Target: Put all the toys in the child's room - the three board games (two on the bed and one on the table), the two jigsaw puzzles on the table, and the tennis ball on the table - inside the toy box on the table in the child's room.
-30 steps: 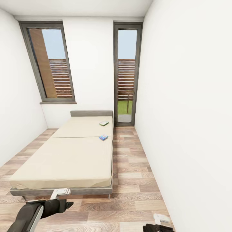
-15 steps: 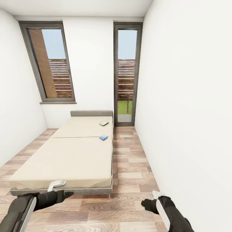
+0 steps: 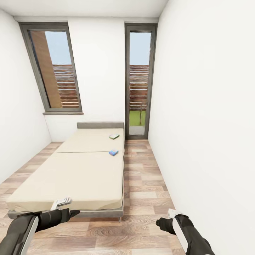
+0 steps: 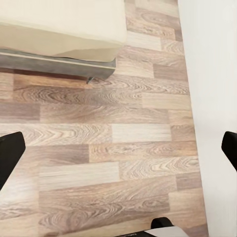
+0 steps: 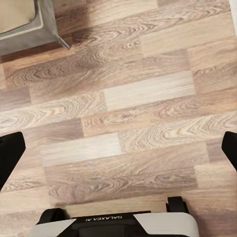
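The cream-topped bed (image 3: 78, 173) fills the left of the head view. Two board games lie near its right edge: a blue one (image 3: 113, 152) about halfway along and a white-green one (image 3: 114, 136) closer to the headboard. My left gripper (image 3: 71, 213) hovers low in front of the bed's foot, and my right gripper (image 3: 161, 223) hangs over the floor by the right wall. Both wrist views look down on wood planks, with the left gripper (image 4: 118, 150) and right gripper (image 5: 118, 150) open and empty. The table, toy box, jigsaw puzzles and tennis ball are out of view.
A wood-plank aisle (image 3: 145, 177) runs between the bed and the white right wall (image 3: 212, 124). A tall glass door (image 3: 139, 81) stands at its far end, with a window (image 3: 56, 67) to its left. The bed's grey frame corner (image 5: 24, 24) lies close to the right arm.
The right arm has come up from the bottom edge into view. The left arm has stayed at about the same height. The whole view has crept slightly toward the bed.
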Tool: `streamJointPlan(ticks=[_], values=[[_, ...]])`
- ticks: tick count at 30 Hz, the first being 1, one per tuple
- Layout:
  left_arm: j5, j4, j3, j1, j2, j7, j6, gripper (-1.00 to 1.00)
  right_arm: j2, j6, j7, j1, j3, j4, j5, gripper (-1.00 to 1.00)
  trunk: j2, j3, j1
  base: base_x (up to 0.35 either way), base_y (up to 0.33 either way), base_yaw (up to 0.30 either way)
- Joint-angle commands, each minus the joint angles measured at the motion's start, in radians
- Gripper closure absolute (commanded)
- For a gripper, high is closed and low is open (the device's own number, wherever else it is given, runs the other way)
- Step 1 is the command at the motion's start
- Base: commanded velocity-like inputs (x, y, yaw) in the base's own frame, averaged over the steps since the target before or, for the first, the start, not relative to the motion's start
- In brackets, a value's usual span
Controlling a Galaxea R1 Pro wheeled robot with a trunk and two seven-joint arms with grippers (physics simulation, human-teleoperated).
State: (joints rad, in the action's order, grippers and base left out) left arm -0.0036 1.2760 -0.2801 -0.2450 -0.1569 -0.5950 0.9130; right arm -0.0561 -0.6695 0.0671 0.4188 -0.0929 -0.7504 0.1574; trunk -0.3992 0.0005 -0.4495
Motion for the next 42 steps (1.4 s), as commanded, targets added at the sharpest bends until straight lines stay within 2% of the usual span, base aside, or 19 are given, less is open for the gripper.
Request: streamJointPlan(ticks=[1,12,25,42], values=[[0.000,0.000,-0.001,0.000,0.000,-0.005,0.006,-1.00,-0.001,-0.004,0.007,0.000,-0.002,-0.001,0.010,-1.00,-0.001,0.000,0.000,0.032,0.000,0.000],[-0.002,0.000,0.004,0.000,0.002,-0.001,0.004,-1.00,0.001,0.004,0.008,0.000,-0.004,-0.001,0.010,-1.00,-0.001,0.001,0.000,0.032,-0.016,0.062],[-0.002,0.000,0.006,0.000,0.002,0.003,0.004,-1.00,0.001,0.043,0.008,0.000,0.000,0.000,0.010,-1.00,-0.001,0.006,0.000,0.185,-0.143,0.257],[0.000,0.002,0.001,0.000,0.002,-0.004,0.005,-1.00,0.002,0.044,0.009,0.000,0.004,0.000,0.010,-1.00,-0.001,0.014,0.000,0.016,-0.013,0.257]])
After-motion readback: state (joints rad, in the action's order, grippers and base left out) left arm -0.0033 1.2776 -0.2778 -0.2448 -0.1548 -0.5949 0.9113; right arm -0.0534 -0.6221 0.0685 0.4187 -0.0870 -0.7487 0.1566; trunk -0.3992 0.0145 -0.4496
